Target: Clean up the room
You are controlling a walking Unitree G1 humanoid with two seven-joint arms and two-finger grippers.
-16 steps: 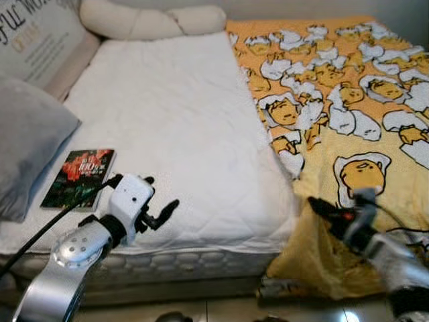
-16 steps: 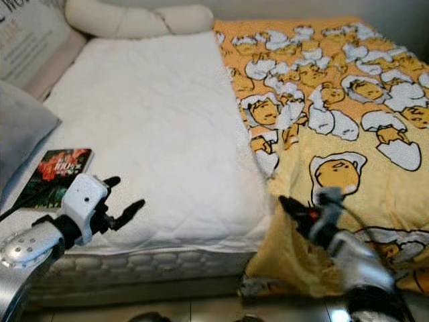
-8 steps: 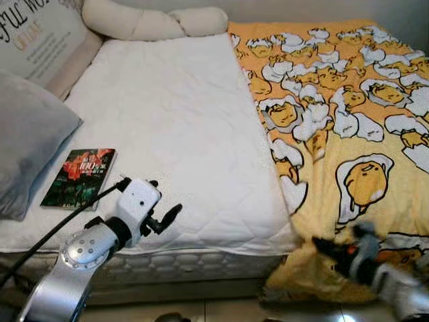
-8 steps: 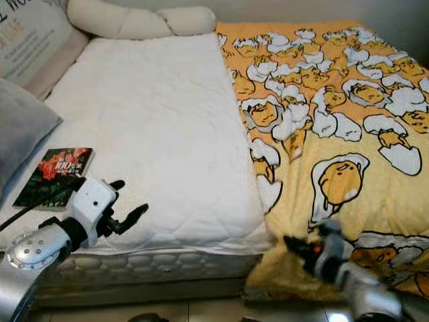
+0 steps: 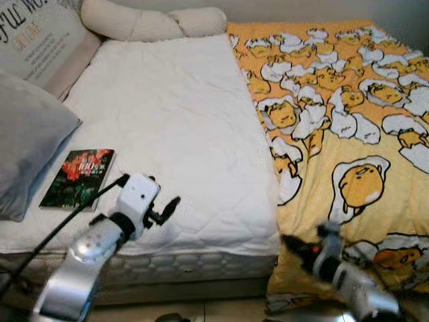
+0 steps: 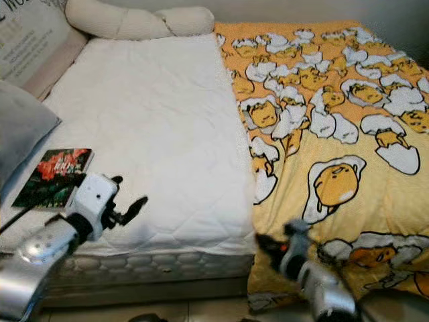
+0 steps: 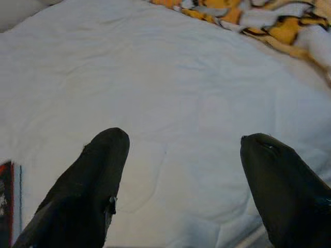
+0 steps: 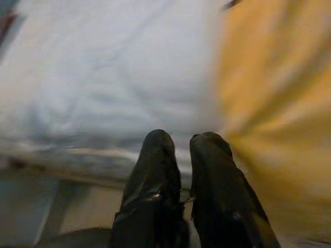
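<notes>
Left gripper point(image 5: 161, 208): jaws released, over near edge of white mattress point(image 5: 174, 127), book point(image 5: 78, 178) to its left. Right gripper point(image 8: 181, 150): jaws clenched, holding near hanging edge of yellow blanket point(image 5: 348, 134).

Home bedroom: 1 bed w/ white quilted mattress point(image 5: 167, 127), yellow cartoon-egg blanket point(image 5: 348, 134) over its right half, grey pillow point(image 5: 27, 147), long cream bolster point(image 5: 147, 20) at head, book point(image 5: 79, 178) on mattress.

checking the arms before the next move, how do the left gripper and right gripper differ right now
The left gripper is open, fingers wide apart over the white mattress. The right gripper is shut, fingers nearly touching, low at the bed's front edge beside the yellow blanket. Both have black fingers; the left holds nothing, the right holds the blanket's edge.
</notes>
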